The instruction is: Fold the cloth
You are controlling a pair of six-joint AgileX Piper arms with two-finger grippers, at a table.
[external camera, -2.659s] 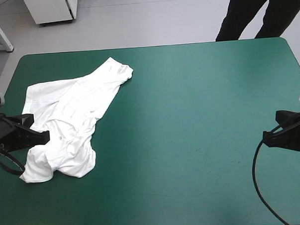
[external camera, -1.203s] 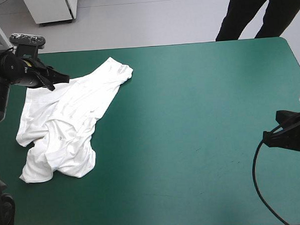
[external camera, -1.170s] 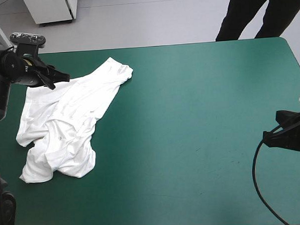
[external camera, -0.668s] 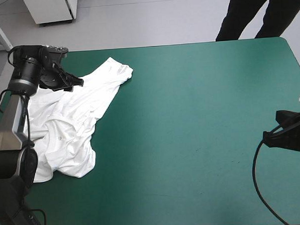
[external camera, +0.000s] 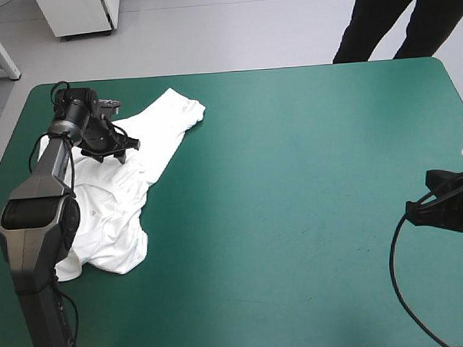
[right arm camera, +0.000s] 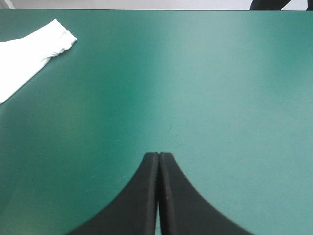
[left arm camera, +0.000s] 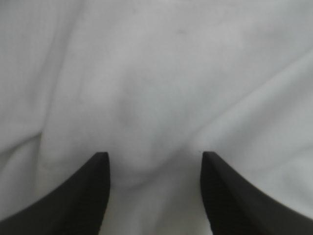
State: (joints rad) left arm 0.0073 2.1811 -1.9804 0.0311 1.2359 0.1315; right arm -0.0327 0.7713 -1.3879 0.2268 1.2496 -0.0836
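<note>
T-shirt beneath parted left jaws

I see bench in teal-green cover, filling most of high view. Far corners rounded. Cover lies smooth and flat. Small dark fleck right of middle, visible in my right wrist view too.

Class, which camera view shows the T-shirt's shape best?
The high view: nearly the whole T-shirt shows, crumpled near the left edge of the table. The left wrist view shows only creased fabric; the right wrist view, just one end.
</note>
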